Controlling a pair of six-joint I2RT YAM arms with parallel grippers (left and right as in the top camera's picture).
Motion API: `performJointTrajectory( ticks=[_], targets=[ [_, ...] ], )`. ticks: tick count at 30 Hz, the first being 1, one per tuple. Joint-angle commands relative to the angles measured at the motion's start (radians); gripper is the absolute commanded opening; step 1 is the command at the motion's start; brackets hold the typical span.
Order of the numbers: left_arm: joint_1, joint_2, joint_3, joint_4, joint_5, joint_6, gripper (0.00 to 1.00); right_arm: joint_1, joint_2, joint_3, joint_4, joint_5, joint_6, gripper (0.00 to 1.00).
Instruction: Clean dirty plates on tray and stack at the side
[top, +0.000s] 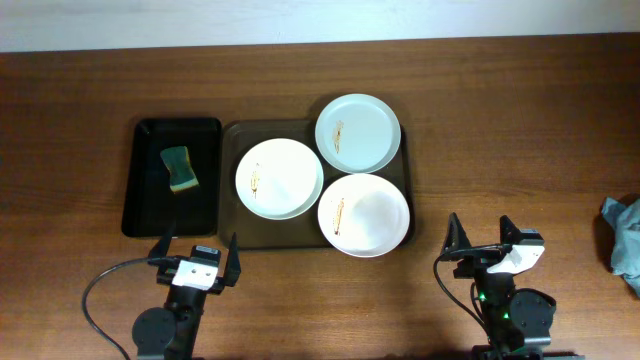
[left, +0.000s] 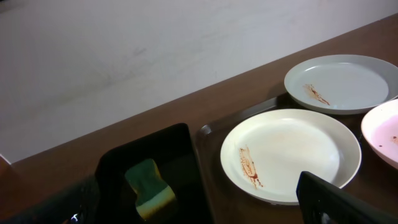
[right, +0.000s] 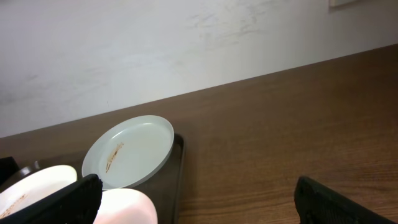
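Note:
Three dirty plates lie on the brown tray (top: 232, 200). A white plate (top: 279, 178) is at the left, a pale mint plate (top: 358, 132) at the back right, a white plate (top: 364, 214) at the front right. Each has a thin orange-brown smear. In the left wrist view I see the left white plate (left: 292, 152) and the mint plate (left: 342, 84). The right wrist view shows the mint plate (right: 130, 149) on the tray's rim (right: 179, 168). My left gripper (top: 196, 258) is open near the table's front edge, in front of the trays. My right gripper (top: 482, 238) is open, right of the tray.
A smaller black tray (top: 148, 190) stands left of the brown tray and holds a green and yellow sponge (top: 180, 169), also seen in the left wrist view (left: 149, 188). A grey-blue cloth (top: 624, 243) lies at the table's right edge.

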Motion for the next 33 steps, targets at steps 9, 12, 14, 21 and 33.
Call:
performJointTrajectory(
  ticks=[9, 12, 14, 21, 33],
  targets=[
    [-0.002, -0.009, -0.008, 0.002, -0.007, 0.011, 0.99, 0.008, -0.006, -0.007, -0.001, -0.008, 0.005, 0.98],
    [-0.002, -0.009, -0.008, 0.002, -0.007, 0.011, 0.99, 0.008, -0.006, -0.007, -0.001, -0.008, 0.005, 0.98],
    [-0.002, -0.009, -0.008, 0.002, -0.007, 0.011, 0.99, 0.008, -0.006, -0.007, -0.001, -0.008, 0.005, 0.98],
    [-0.002, -0.009, -0.008, 0.002, -0.007, 0.011, 0.99, 0.008, -0.006, -0.007, -0.001, -0.008, 0.005, 0.98],
    [-0.002, -0.009, -0.008, 0.002, -0.007, 0.011, 0.99, 0.007, -0.006, -0.007, -0.001, 0.006, 0.005, 0.98]
  ],
)
